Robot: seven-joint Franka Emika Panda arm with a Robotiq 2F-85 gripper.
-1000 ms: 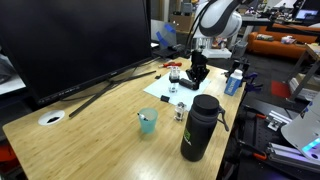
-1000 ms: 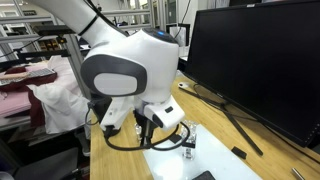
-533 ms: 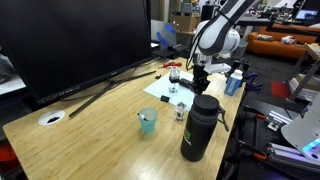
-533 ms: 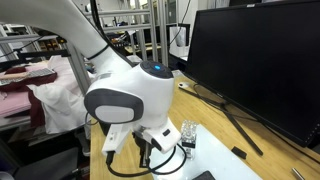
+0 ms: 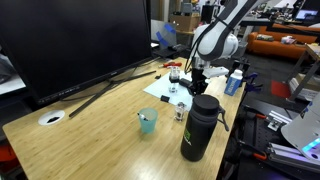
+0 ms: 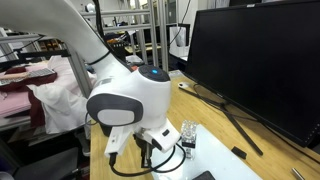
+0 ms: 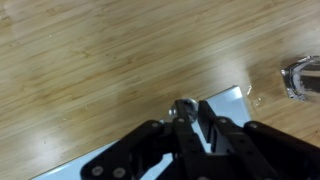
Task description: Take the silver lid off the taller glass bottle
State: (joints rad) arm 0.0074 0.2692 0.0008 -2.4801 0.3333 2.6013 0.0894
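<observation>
My gripper [image 7: 186, 112] is opening slightly around a small round silver lid [image 7: 182, 107], held over the edge of a white paper sheet [image 7: 228, 101]. In an exterior view the gripper [image 5: 196, 86] hangs above the sheet [image 5: 160, 92], just right of the little glass bottles. The taller glass bottle [image 5: 174, 76], with a darkish upper part, stands at the sheet's far end, apart from the gripper. In the other exterior view the gripper [image 6: 148, 152] is low under the big white wrist, and part of the sheet is hidden.
A shorter glass jar [image 7: 303, 78] stands left of the jaws. A squat jar [image 5: 181, 112], a teal cup [image 5: 148, 121] and a big black flask [image 5: 200, 127] stand nearer the camera. A large monitor [image 5: 80, 40] fills the left.
The arm has come down by the bottles, jaws opening slightly; most of the move was in the first half second.
</observation>
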